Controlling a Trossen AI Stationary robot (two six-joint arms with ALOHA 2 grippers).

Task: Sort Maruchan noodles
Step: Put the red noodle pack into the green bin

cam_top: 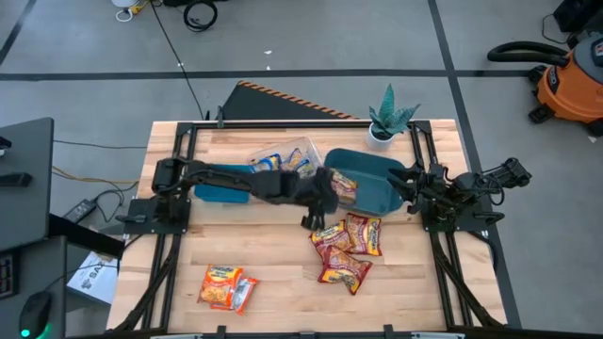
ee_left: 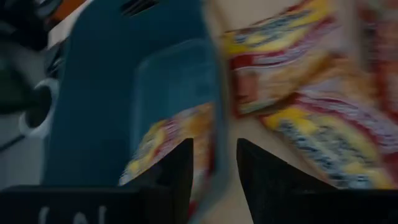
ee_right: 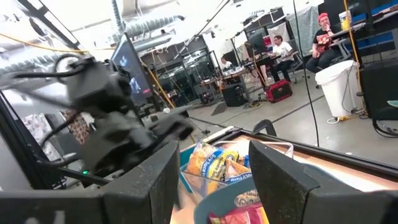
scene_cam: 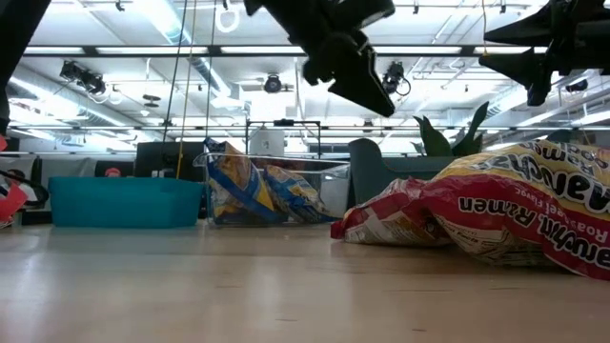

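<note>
3 crinkly red-and-yellow plastic ramen packets (cam_top: 347,249) are heaped mid-table; 2 orange ones (cam_top: 227,286) lie apart. Blue packets (cam_top: 267,162) fill a clear tray (cam_top: 307,148). Left gripper (cam_top: 323,191), released, hovers by the dark teal bin (cam_top: 377,179). Right gripper (cam_top: 407,181) is parted.

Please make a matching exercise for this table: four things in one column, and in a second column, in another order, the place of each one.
Things:
1. blue-and-yellow packets
2. orange-and-yellow packets
3. potted plant
4. left gripper

Places:
a. at the table's front left
b. at the dark teal bin's left rim
c. in the clear tray
d. at the table's back edge

Pairs: 1-c, 2-a, 3-d, 4-b
</note>
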